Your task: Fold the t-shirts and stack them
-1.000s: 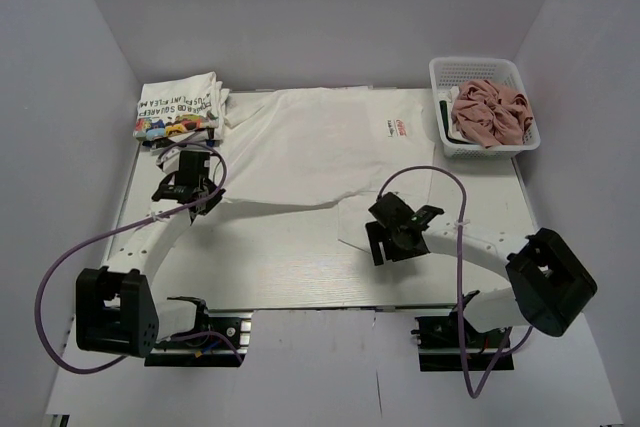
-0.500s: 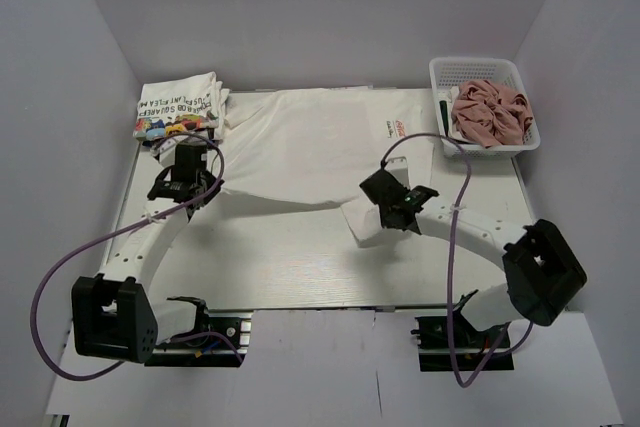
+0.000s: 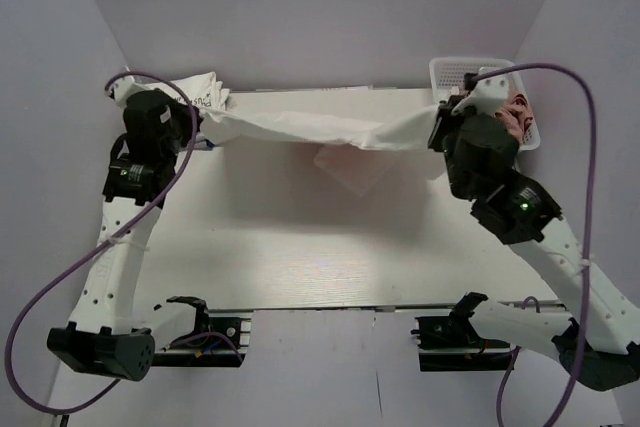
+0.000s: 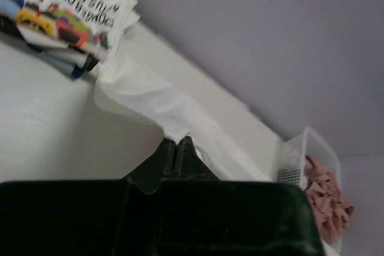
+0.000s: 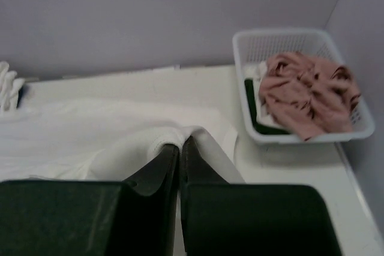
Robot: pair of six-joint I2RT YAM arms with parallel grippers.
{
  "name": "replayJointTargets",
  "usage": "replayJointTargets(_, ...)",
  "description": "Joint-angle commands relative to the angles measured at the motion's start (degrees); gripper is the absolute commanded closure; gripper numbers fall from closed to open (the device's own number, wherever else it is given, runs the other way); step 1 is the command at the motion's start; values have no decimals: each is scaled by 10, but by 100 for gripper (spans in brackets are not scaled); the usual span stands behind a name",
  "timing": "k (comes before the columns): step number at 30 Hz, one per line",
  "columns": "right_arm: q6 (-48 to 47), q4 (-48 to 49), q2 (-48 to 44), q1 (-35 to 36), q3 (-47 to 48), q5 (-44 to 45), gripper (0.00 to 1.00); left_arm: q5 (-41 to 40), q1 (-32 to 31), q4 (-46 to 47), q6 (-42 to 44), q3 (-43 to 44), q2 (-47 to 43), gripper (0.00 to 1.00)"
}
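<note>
A white t-shirt (image 3: 320, 128) hangs stretched in a band across the back of the table, held up between both grippers. My left gripper (image 4: 176, 142) is shut on its left end, close to the folded stack of printed t-shirts (image 4: 60, 10) at the back left. My right gripper (image 5: 180, 142) is shut on a stitched hem of the same shirt (image 5: 90, 130), just left of the basket. A loose flap (image 3: 350, 169) droops below the band. In the top view the left gripper (image 3: 200, 125) and right gripper (image 3: 438, 133) are mostly hidden under their wrists.
A white mesh basket (image 5: 288, 35) at the back right holds a crumpled dusty pink t-shirt (image 5: 307, 95) over a dark green one (image 5: 252, 107). Grey walls close in the back and both sides. Purple cables loop off both arms.
The right gripper closed on the shirt's near edge. Both arms then rose and swung to the back, lifting the flat shirt into a stretched band.
</note>
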Motion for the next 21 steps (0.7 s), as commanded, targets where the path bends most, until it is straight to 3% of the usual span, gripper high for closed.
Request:
replayJointTargets(1, -146, 64, -14, -1, 93, 31, 100, 2, 0, -32, 35, 88, -38, 100)
replayJointTargets(6, -261, 86, -18, 1, 223, 24, 100, 8, 0, -77, 75, 224, -49, 100)
replayJointTargets(12, -335, 74, -24, 2, 374, -55, 100, 35, 0, -139, 100, 384, -54, 100)
replayJointTargets(21, -377, 78, -57, -1, 480, -190, 100, 95, 5, -148, 112, 509, -100, 100)
